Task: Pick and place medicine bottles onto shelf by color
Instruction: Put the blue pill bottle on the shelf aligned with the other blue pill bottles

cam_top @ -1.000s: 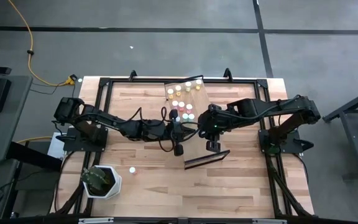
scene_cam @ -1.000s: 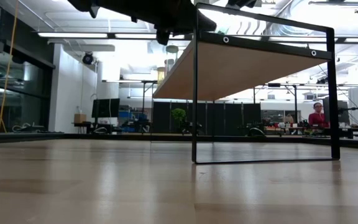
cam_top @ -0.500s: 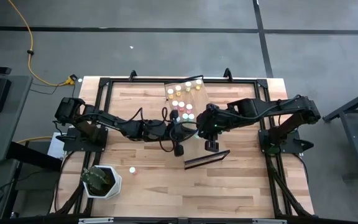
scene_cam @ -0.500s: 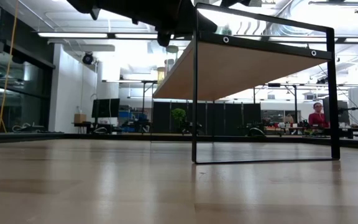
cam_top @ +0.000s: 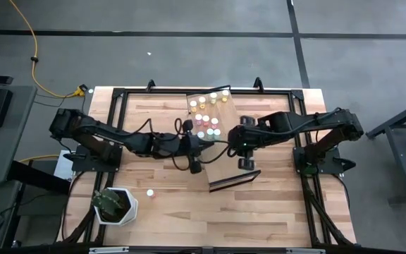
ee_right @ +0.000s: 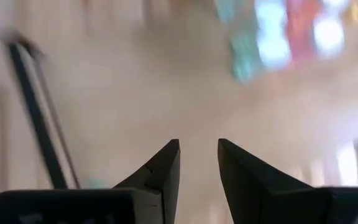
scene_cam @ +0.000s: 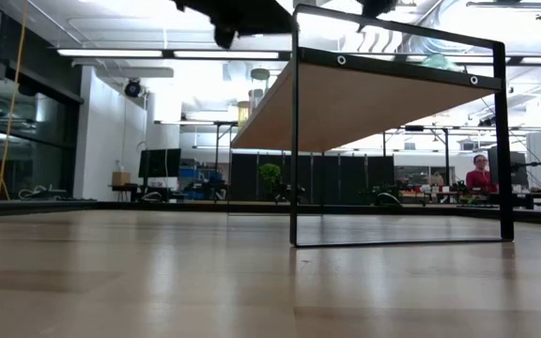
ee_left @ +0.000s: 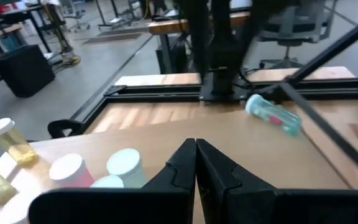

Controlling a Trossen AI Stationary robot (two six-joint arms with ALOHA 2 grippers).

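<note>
The shelf [cam_top: 220,152] is a tilted light-wood board in a dark frame, standing on the table. Several medicine bottles [cam_top: 206,116] with white caps stand upright on its far end; they also show in the left wrist view [ee_left: 67,171]. One teal bottle [ee_left: 273,115] lies on its side on the board, farther toward the right arm. One more bottle [cam_top: 149,192] sits on the tabletop at the near left. My left gripper [ee_left: 196,155] is shut and empty over the board, beside the standing bottles. My right gripper [ee_right: 197,162] is open and empty over the board.
A white pot with a plant [cam_top: 115,204] stands at the table's near left corner. The shelf's dark frame [scene_cam: 397,141] stands upright at its near end. Bare tabletop lies along the near edge [cam_top: 245,219]. A person [scene_cam: 480,174] sits far off in the room.
My left gripper has drawn back a little toward the table's left edge. My right gripper has shifted a little toward the right edge and its wrist has turned. In the low view a teal shape now shows on top of the shelf where none showed before.
</note>
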